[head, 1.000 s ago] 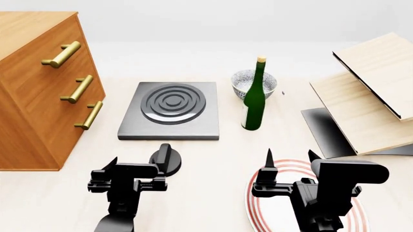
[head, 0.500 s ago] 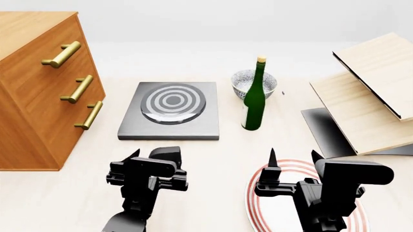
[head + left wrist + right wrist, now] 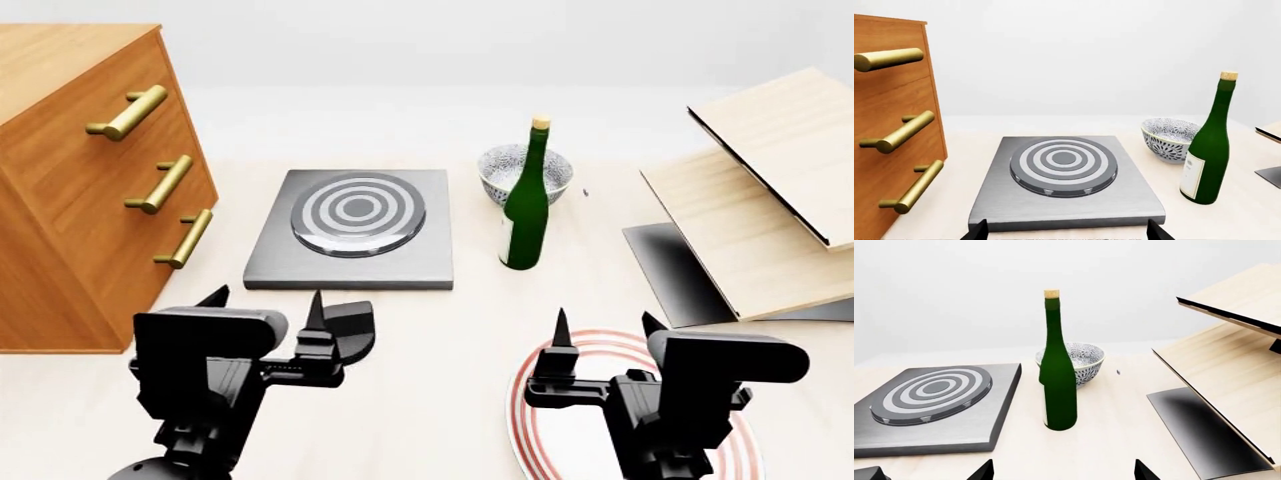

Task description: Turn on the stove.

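We see the stove (image 3: 350,243) flat on the pale desk (image 3: 441,320), ahead of both sets of jaws, its round burner (image 3: 356,212) showing light concentric rings. The left gripper (image 3: 264,303) hangs over the desk just short of the stove's near edge, jaws spread apart with nothing between them. The small black knob (image 3: 352,330) sits on the desk right beside the left jaws, on their inner side, partly hidden behind them; we cannot tell whether anything touches it. In the left wrist view the stove (image 3: 1064,187) fills the space straight ahead of the jaws, whose two tips just peek in at either side of its front edge.

The right gripper (image 3: 603,330) hovers over the red-rimmed white plate (image 3: 534,420), jaws likewise open and empty. Ahead of the right jaws stands the green wine bottle (image 3: 527,205), upright with a cork in its neck, just beside the stove's right edge. Behind it sits a blue-patterned bowl (image 3: 505,168). Beyond the left jaws on their outer side is the wooden drawer cabinet (image 3: 74,190) with brass handles, and out past the right jaws are tilted wooden boards (image 3: 761,210) over a dark sheet (image 3: 667,265).
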`<state>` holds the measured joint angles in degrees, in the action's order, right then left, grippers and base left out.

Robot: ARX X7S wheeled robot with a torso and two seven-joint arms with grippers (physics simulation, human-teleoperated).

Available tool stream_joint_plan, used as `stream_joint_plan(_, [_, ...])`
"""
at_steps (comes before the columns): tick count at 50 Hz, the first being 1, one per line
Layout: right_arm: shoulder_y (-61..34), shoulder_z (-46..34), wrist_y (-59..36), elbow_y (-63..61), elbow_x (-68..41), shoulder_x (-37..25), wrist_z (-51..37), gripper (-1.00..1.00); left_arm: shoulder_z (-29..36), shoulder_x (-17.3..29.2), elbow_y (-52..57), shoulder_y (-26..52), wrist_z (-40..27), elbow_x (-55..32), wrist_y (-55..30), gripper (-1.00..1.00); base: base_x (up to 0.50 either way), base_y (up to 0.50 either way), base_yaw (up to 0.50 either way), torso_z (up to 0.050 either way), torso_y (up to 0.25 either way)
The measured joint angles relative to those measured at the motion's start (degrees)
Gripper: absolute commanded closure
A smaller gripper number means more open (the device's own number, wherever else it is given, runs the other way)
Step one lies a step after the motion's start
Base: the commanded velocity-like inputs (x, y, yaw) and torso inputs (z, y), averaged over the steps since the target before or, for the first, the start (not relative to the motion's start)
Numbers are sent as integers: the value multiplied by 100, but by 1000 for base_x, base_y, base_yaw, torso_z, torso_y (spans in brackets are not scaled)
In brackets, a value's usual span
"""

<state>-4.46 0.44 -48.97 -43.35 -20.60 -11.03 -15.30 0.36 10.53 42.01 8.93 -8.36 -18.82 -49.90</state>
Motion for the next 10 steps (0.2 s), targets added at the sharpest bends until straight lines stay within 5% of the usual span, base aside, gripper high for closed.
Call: stream_joint_plan(10, [4,-30,24,17,-14,-26,-42,-100,-128,32,185,-59,-45,-118,-155,-100,0,0,0,0,0])
